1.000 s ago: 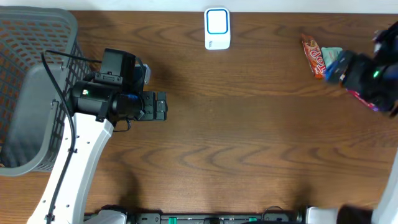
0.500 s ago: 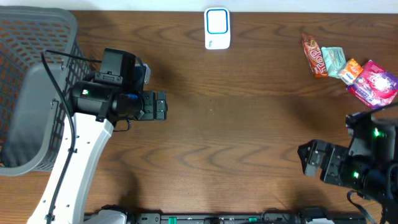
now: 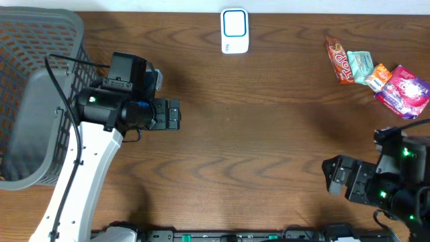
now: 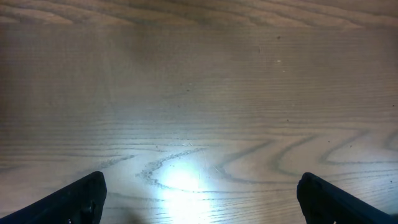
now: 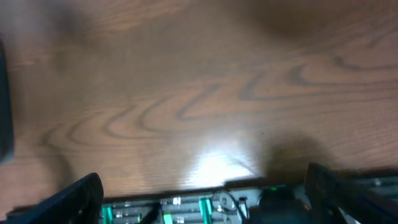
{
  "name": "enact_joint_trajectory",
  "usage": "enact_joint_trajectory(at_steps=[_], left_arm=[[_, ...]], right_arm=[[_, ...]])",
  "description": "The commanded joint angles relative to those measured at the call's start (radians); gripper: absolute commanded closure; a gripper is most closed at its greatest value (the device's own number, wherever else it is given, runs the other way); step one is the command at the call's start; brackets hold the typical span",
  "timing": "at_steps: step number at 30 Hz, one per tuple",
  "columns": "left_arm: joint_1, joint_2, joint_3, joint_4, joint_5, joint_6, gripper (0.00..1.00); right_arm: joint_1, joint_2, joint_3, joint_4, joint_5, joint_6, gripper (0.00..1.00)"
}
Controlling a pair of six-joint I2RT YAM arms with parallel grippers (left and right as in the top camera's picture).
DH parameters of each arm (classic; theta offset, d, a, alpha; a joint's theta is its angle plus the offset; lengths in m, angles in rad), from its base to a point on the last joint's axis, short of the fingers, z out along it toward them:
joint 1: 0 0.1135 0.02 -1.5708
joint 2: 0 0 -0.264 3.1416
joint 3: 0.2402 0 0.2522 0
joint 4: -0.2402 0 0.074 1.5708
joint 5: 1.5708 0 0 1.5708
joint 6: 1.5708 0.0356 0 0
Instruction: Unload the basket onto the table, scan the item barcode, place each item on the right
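Several snack packets lie at the table's back right: a red bar [image 3: 338,59], a teal packet [image 3: 359,65], a small orange one [image 3: 379,76] and a pink packet [image 3: 405,91]. No barcode shows on any of them. A white scanner [image 3: 234,30] with a blue-framed window sits at the back centre. My left gripper [image 3: 173,114] hovers open over bare wood at centre left; its wrist view shows only table between the fingers [image 4: 81,200]. My right gripper [image 3: 333,175] is open near the front edge at the right, nothing in it, well short of the packets.
A grey mesh basket [image 3: 33,94] stands at the far left beside the left arm. In the right wrist view the table's front edge and a rail with green fittings [image 5: 205,208] lie just below the fingers [image 5: 78,199].
My right arm has swung from over the packets at the back right down to the front right edge, holding nothing. The packets now show in full. The left arm has not moved.
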Motion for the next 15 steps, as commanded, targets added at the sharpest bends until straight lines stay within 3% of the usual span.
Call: enact_joint_trajectory(at_steps=[1, 7, 15], left_arm=[[0.004, -0.001, -0.001, 0.0, -0.009, -0.001, 0.02], [0.004, -0.001, -0.001, 0.0, -0.01, -0.001, 0.02], [0.004, -0.001, -0.001, 0.0, -0.009, -0.001, 0.02]], right_arm=[[0.011, -0.068, -0.118, 0.112, 0.005, -0.091, 0.01], [0.011, -0.292, -0.438, 0.478, -0.114, -0.292, 0.01], [0.01, -0.676, -0.943, 0.983, -0.113, -0.318, 0.01]])
